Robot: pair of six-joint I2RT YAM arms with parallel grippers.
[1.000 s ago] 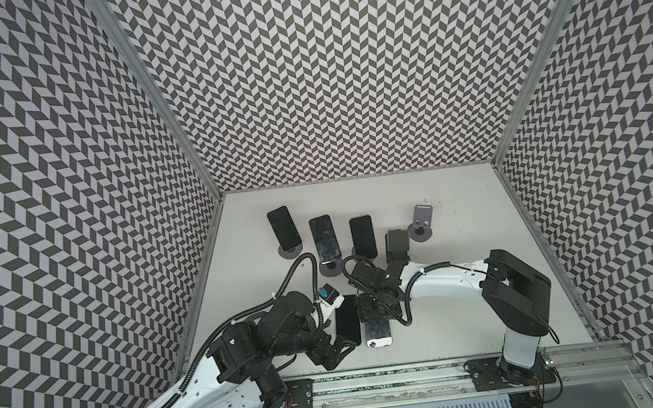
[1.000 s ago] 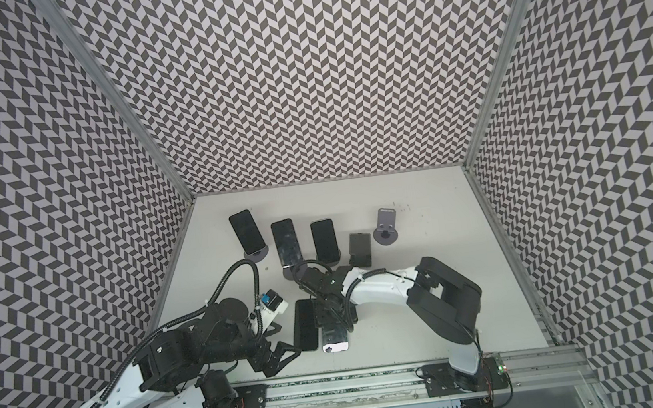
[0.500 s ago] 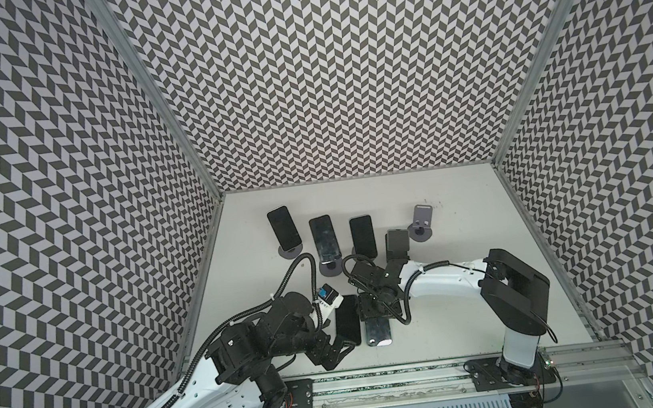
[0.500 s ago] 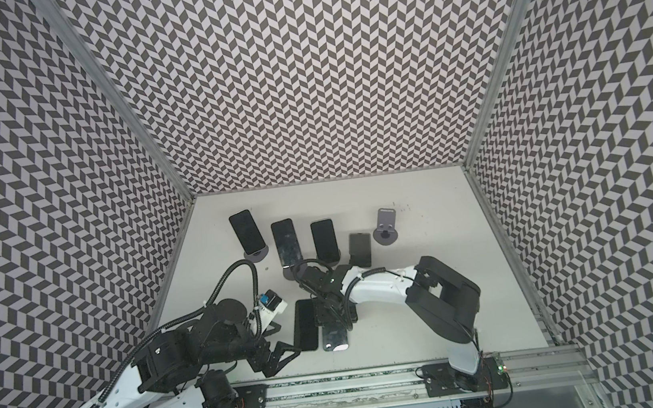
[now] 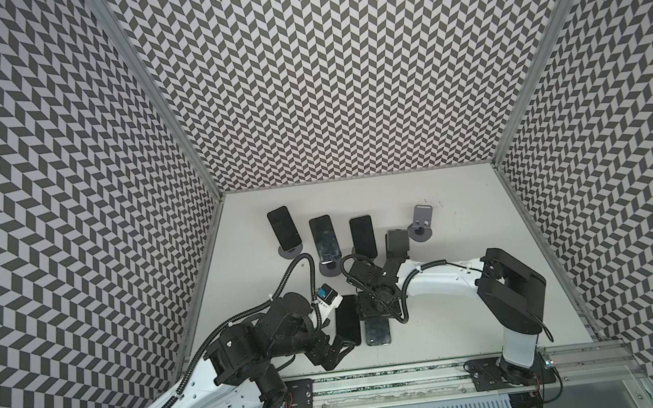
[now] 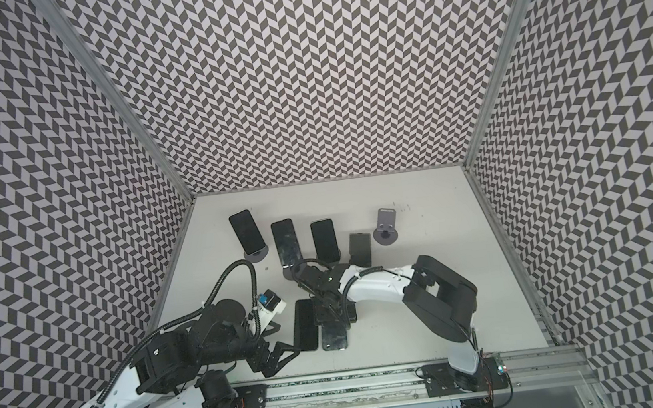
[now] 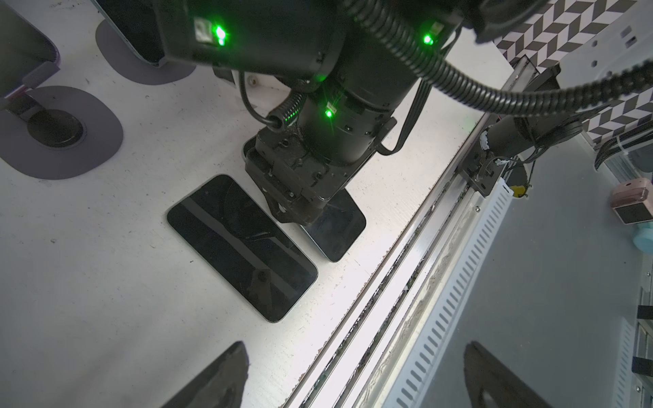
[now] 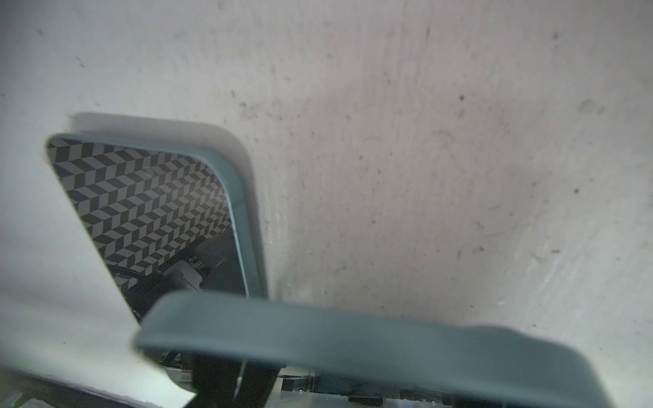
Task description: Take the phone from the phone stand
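Though tilted, phone (image 5: 283,228) in phone stand (image 5: 292,252)

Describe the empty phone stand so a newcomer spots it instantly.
On the white table, find the row of dark phones propped up near the back. The empty phone stand is at the row's right-hand end. Unlike its neighbours, it shows a bare grey backplate with no phone on it.
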